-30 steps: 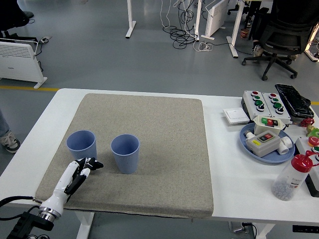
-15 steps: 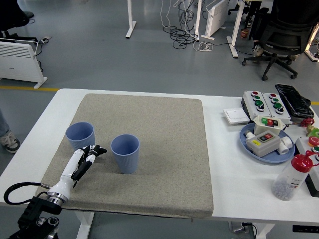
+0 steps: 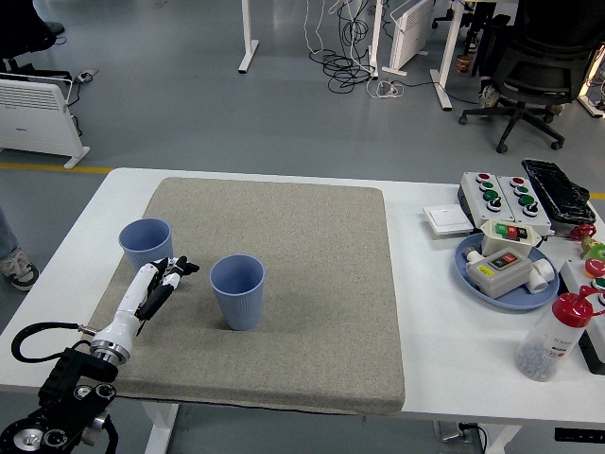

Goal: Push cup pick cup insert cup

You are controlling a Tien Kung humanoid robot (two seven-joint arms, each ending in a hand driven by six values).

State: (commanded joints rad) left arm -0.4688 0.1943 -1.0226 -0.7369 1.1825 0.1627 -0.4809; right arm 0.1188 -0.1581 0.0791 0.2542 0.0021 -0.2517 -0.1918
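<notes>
Left hand beside the far-left cup, no legible writing anywhere.

No brand or label can be read on either cup or on the button boxes. The left hand lies low on the grey mat with fingers stretched out, gripping nothing. The left cup stands just beside its knuckles, touching or nearly so; the second cup stands upright just to the hand's right, apart from it. Since the earlier frames the hand has slid forward and the left cup has shifted farther away along the worktop.
</notes>
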